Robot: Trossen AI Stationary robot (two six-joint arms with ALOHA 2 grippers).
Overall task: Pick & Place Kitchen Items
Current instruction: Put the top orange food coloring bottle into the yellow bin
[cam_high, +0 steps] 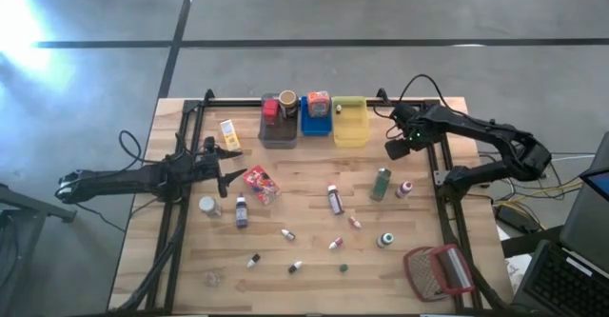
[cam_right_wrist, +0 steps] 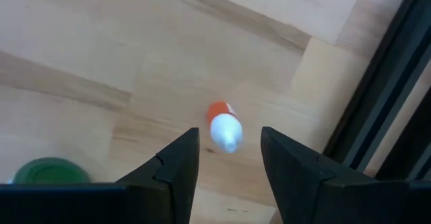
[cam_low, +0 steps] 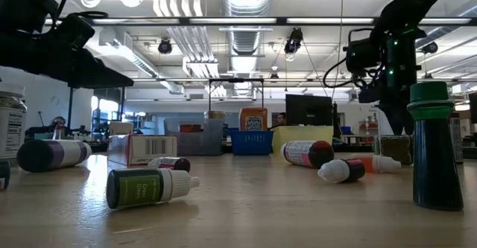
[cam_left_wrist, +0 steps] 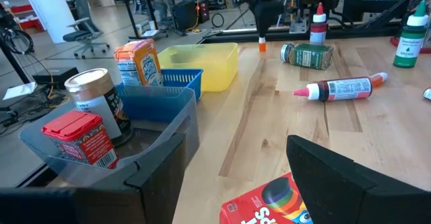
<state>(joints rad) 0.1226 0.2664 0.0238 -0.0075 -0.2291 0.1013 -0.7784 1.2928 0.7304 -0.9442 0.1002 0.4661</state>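
Right gripper (cam_right_wrist: 229,160), jaws spread, hangs above the small white-capped bottle (cam_right_wrist: 223,126) at frame centre: light, rigid, slippery; grip its body.

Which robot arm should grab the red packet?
Probably the left. The left gripper is open right beside the red packet, which fills the foreground of its wrist view. The right gripper hangs open across the table, near the yellow bin.

A grey plastic bin (cam_high: 277,132), blue plastic bin (cam_high: 315,123) and yellow plastic bin (cam_high: 349,127) stand on the pale wooden tabletop (cam_high: 304,260); a red rainbow-printed packet (cam_high: 261,185), a green-capped dark bottle (cam_low: 434,155).
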